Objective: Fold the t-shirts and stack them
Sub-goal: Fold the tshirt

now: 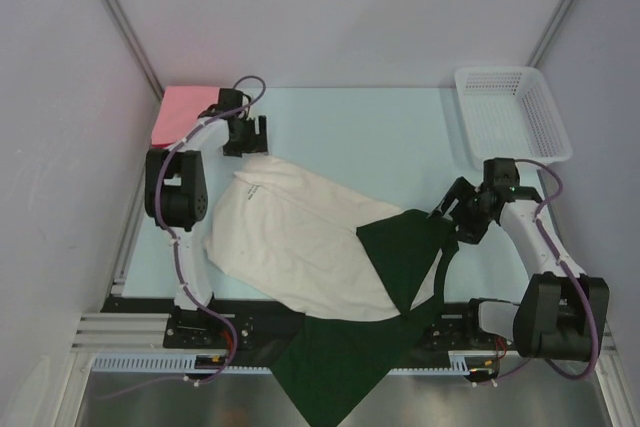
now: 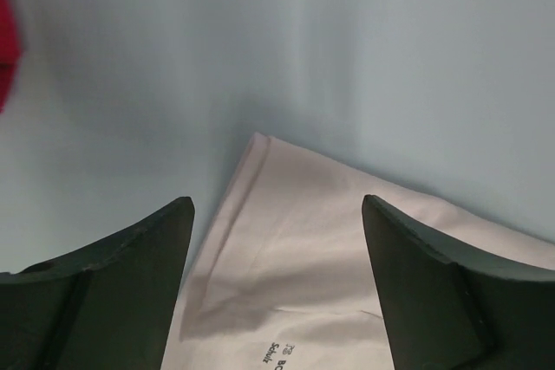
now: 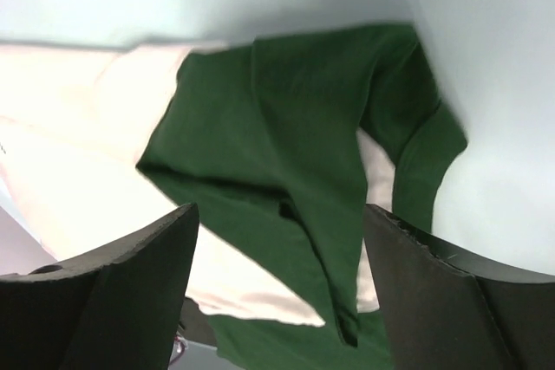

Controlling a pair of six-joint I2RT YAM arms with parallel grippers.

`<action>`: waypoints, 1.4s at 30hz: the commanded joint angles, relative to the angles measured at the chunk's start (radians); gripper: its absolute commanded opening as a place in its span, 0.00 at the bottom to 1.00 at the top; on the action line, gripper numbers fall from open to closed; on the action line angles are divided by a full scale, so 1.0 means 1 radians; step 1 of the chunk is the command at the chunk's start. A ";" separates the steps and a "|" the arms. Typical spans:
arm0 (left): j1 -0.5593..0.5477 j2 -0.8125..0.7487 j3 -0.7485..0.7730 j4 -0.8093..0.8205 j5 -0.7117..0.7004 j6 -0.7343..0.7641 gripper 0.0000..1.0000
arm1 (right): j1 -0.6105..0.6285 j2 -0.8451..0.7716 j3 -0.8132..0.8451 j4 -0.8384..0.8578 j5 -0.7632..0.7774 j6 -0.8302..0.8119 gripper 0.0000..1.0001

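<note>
The cream-and-green t-shirt [image 1: 300, 237] lies spread across the middle of the tabletop [image 1: 380, 127], its dark green part trailing over the 6 o'clock edge. The left tool [image 1: 247, 145] hangs over the shirt's 11 o'clock corner, jaws wide and empty. The right tool [image 1: 450, 219], equally wide and holding nothing, sits at the green sleeve's 3 o'clock side. The folded pink-red t-shirt [image 1: 180, 112] rests in the 10 o'clock corner.

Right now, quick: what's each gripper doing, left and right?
Left gripper: open, holding nothing, above the cream-and-dark-green cloth shirt.
Right gripper: open, holding nothing, above the same shirt's green part.
</note>
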 commanded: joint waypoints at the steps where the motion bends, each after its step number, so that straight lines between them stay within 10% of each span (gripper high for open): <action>1: -0.010 0.052 0.079 -0.057 -0.015 0.069 0.83 | -0.060 0.042 0.020 0.091 -0.035 -0.065 0.80; 10: -0.010 0.101 0.133 -0.090 -0.022 0.070 0.79 | -0.144 0.104 -0.018 0.176 -0.100 -0.093 0.59; 18: -0.010 0.126 0.139 -0.091 0.059 0.062 0.52 | -0.184 0.145 -0.018 0.194 -0.101 -0.110 0.40; 25: -0.010 0.141 0.156 -0.090 0.120 0.039 0.53 | -0.218 0.118 -0.050 0.173 -0.092 -0.122 0.42; 32: -0.005 0.165 0.171 -0.085 0.148 0.007 0.19 | -0.224 0.173 -0.046 0.222 -0.117 -0.104 0.40; 42: 0.010 0.188 0.201 -0.086 0.143 -0.029 0.00 | -0.236 0.224 -0.070 0.268 -0.092 -0.090 0.19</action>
